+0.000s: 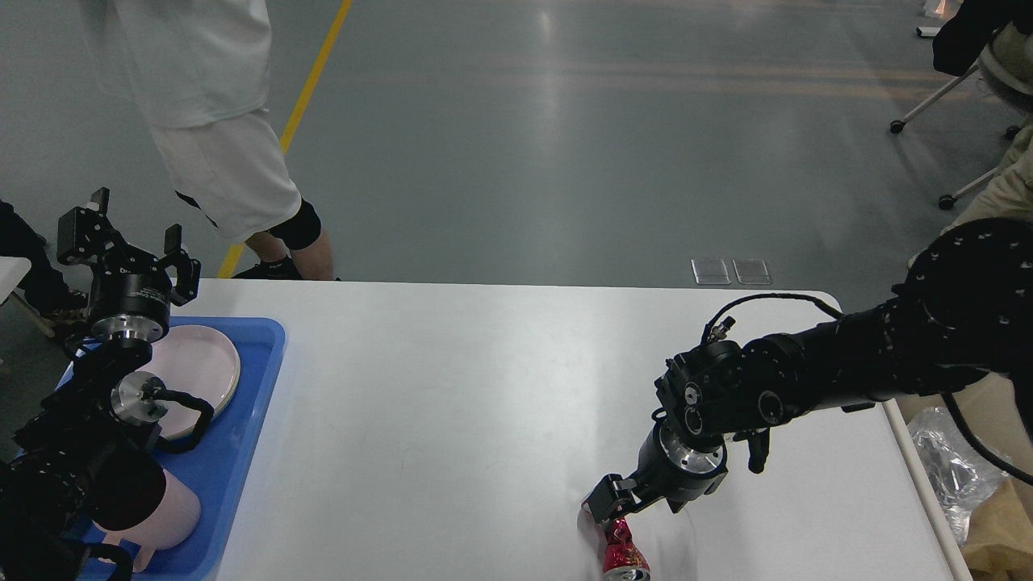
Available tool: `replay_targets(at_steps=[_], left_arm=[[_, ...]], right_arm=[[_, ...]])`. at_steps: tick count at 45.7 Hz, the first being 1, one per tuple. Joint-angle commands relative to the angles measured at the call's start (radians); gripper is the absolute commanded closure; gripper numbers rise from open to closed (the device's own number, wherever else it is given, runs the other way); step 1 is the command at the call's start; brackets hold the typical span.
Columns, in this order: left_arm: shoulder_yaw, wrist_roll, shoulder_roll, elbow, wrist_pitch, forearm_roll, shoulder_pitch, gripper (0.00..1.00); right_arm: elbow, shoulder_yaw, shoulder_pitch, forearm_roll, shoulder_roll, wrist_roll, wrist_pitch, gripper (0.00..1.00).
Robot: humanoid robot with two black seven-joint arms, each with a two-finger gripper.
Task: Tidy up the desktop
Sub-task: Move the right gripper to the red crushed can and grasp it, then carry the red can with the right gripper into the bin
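The white desktop (452, 403) fills the lower view. A crushed red can (623, 557) lies on it near the front edge, right of the middle. My right gripper (617, 504) is down at the can's far end and covers that end. Its jaws look open and the can still rests on the desktop. My left gripper (129, 242) is open and empty, held up above the far end of the blue tray (250, 403).
The blue tray at the left holds a pink plate (206, 363) and a pink cup (173, 516). A beige bin (989, 403) off the right edge holds crumpled plastic (952, 468). A person (218, 121) stands behind the far left corner.
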Motion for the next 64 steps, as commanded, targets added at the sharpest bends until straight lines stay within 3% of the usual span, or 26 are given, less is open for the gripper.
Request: replay_targets(at_steps=[1,20,24,29,34,40,52,64], left_arm=[[0.000,0.000,0.002,0.000,0.000,0.000,0.000,0.03],[0.000,0.000,0.000,0.000,0.000,0.000,0.000,0.03],[0.000,-0.001,0.000,0.000,0.000,0.000,0.000,0.03],[0.000,-0.001,0.000,0.000,0.000,0.000,0.000,0.03],[0.000,0.000,0.000,0.000,0.000,0.000,0.000,0.03],[0.000,0.000,0.000,0.000,0.000,0.000,0.000,0.03],[0.000,0.000,0.000,0.000,0.000,0.000,0.000,0.03],[0.000,0.000,0.000,0.000,0.000,0.000,0.000,0.03]], right_arm=[[-0.011,0.027,-0.039,0.030,0.000,0.000,-0.006,0.00],[-0.086,0.081,-0.136,0.033,0.005,0.000,-0.135,0.04],[-0.104,0.067,-0.158,0.025,0.009,0.000,-0.150,0.21],[-0.104,0.056,-0.164,0.019,0.014,-0.001,-0.153,0.29],[-0.101,0.056,-0.162,0.018,0.015,-0.001,-0.149,0.56],[-0.094,0.056,-0.159,0.021,0.014,-0.001,-0.136,1.00],[-0.091,0.050,-0.067,0.031,-0.024,-0.001,-0.092,1.00],[-0.066,0.070,0.221,0.033,-0.262,-0.001,0.017,1.00]])
